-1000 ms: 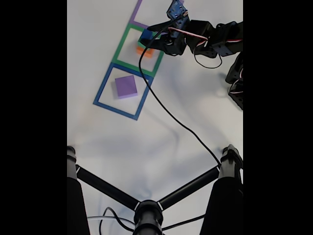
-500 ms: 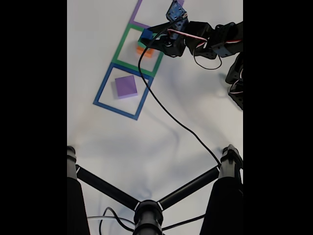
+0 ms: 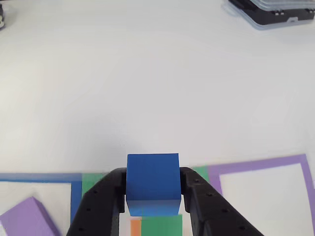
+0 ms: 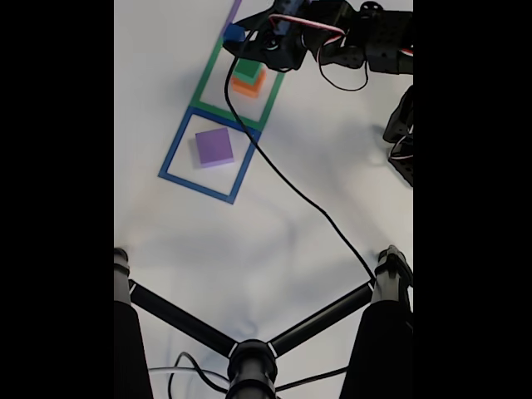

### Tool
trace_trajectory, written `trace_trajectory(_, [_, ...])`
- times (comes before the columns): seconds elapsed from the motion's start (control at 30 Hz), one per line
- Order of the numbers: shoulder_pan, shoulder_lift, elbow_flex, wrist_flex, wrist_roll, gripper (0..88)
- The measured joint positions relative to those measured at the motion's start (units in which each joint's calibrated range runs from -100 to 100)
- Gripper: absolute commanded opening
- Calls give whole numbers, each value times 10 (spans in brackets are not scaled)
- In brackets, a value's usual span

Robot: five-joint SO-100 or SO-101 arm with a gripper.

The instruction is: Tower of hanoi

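Since the earlier frame, the blue cube [image 4: 233, 34] had been lifted off the stack and carried toward the top of the fixed view, away from the green block [image 4: 248, 70] and orange block [image 4: 248, 82], which were left stacked inside the green tape square [image 4: 202, 81]. The gripper [image 3: 153, 191] was seen pinching the cube, one black finger [image 3: 109, 196] pressed against each side face, the cube held level and clear of the table [image 3: 147, 88].

In the other view, the cube was seen hanging just above and in front of the green and orange pair, with the purple tape square [image 3: 261, 164] lying to its right and the blue tape square [image 3: 39, 178] to its left. The purple slab [image 4: 214, 146] was seen resting alone inside the blue tape square, well apart from the held cube.

The coming move was judged to turn on that sideways offset: the purple outline lay nearest the fingers, just beyond the green one, while the slab lay on the far side of the stack. Which square was meant could not be told
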Motion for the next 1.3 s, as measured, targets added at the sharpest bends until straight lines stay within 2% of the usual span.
trace_trajectory(0.17, [-18,-59,-114,225,0,50])
trace_trajectory(0.3, [-51,-86,-186,359,-4,50])
trace_trajectory(0.47, [-91,-95,-258,455,-4,50])
trace_trajectory(0.6, [-114,-96,-272,470,-4,51])
trace_trajectory(0.77, [-135,-97,-180,372,-4,52])
trace_trajectory(1.0, [-162,-41,47,52,-4,52])
trace_trajectory(1.3, [-199,149,106,-245,-4,56])
